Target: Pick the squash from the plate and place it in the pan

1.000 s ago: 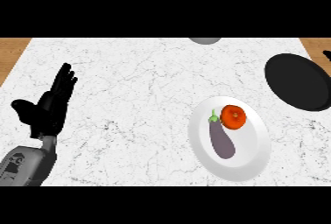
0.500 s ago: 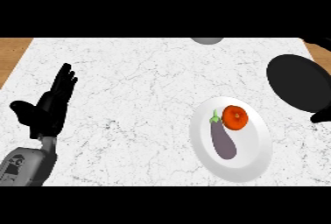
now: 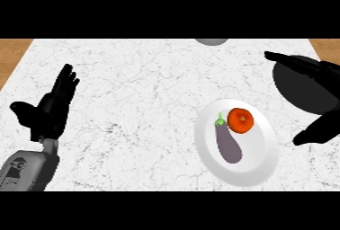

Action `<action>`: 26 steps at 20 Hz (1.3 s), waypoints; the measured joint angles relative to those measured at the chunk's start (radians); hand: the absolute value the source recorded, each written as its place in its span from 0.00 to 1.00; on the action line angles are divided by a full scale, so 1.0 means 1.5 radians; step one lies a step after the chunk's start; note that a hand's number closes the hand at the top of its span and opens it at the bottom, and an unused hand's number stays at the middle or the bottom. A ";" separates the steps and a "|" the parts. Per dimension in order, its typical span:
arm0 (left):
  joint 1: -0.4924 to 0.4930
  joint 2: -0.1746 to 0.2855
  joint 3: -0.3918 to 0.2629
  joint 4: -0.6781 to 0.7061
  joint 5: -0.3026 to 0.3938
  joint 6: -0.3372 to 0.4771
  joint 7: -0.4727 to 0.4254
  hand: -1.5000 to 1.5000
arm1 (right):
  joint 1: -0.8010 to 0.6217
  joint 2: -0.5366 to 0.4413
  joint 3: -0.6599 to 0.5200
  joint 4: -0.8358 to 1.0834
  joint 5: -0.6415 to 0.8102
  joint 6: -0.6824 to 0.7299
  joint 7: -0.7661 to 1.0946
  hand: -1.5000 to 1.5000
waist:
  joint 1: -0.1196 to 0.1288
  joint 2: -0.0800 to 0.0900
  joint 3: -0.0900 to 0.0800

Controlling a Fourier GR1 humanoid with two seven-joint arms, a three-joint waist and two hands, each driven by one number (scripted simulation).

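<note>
Plate [image 3: 260,173] holds squash [image 3: 239,120] and aubergine [image 3: 229,144]; left hand [image 3: 46,114], right hand [image 3: 317,132] over pan [image 3: 295,92], fingers wide.

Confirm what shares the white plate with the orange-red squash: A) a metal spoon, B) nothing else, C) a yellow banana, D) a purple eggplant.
D: a purple eggplant lies on the white plate, just left of the orange-red squash, with its green stem end up beside the squash.

The single head view looks steeply down from close above onto the white marble counter [image 3: 146,85].
</note>
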 measured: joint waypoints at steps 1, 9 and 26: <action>-0.002 0.004 0.006 -0.002 0.002 -0.008 0.005 0.50 | -0.002 0.008 0.004 -0.005 0.006 0.003 0.019 0.00 | 0.000 0.000 0.000; 0.016 -0.016 0.019 -0.014 -0.026 -0.019 0.002 0.50 | 0.012 0.066 0.000 0.004 0.085 0.008 0.073 0.00 | 0.001 0.001 0.000; 0.005 -0.045 0.064 -0.019 -0.057 -0.059 0.025 0.50 | 0.010 0.144 0.021 0.129 0.253 0.057 -0.019 0.00 | 0.002 0.001 0.000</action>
